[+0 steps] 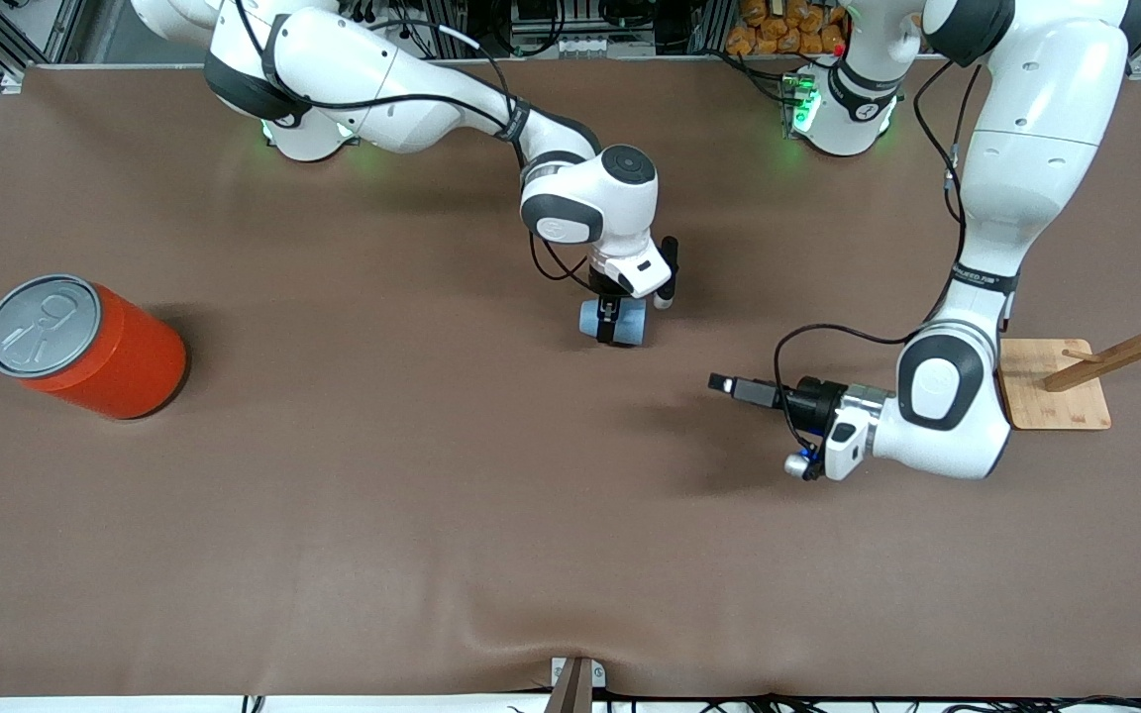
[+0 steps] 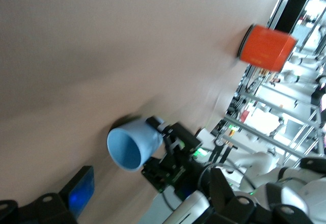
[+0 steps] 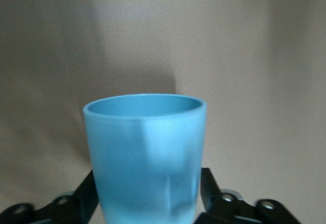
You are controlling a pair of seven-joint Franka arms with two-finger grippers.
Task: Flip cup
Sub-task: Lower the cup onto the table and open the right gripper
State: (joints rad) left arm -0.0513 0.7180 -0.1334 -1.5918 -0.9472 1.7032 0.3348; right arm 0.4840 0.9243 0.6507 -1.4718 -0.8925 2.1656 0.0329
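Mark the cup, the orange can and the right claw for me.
cup [image 3: 147, 158]: right wrist view, on its outer wall.
orange can [image 1: 120, 361]: front view, on its orange side.
right claw [image 1: 614, 324]: front view, between its fingertips, closed on the cup.

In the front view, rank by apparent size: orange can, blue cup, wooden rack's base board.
1. Orange can, clearly largest.
2. Base board of the wooden rack.
3. Cup, smallest, partly hidden by the right pincer gripping it.

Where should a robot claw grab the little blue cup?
Around its side wall, one finger on each side, coming down from above, as the right claw already does. The cup lies sideways in that claw, its open mouth toward the left claw, and its smooth tapered wall has no handle to catch.
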